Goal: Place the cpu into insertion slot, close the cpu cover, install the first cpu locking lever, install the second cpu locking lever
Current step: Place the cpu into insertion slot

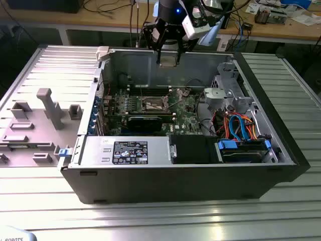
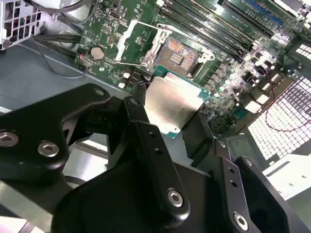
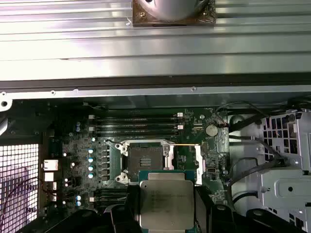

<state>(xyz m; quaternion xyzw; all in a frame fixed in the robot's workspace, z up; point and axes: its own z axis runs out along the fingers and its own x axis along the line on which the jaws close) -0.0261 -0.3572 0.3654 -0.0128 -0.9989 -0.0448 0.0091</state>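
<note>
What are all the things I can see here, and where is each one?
computer case: one, black, open, on the table.
table: one, silvery ribbed metal, under the case.
circuit board: one, green, flat inside the case.
socket: one, dark centre, silvery rim, mid-board, empty.
socket cover: one, silvery frame, swung open beside the socket.
power box: one, silvery with a label, along the case wall nearest the exterior view's camera.
cables: several, blue and orange, inside the case at the exterior view's right.
chip: one, silvery-grey, held above the board near the socket.
gripper: one, black, shut on the chip.
</note>
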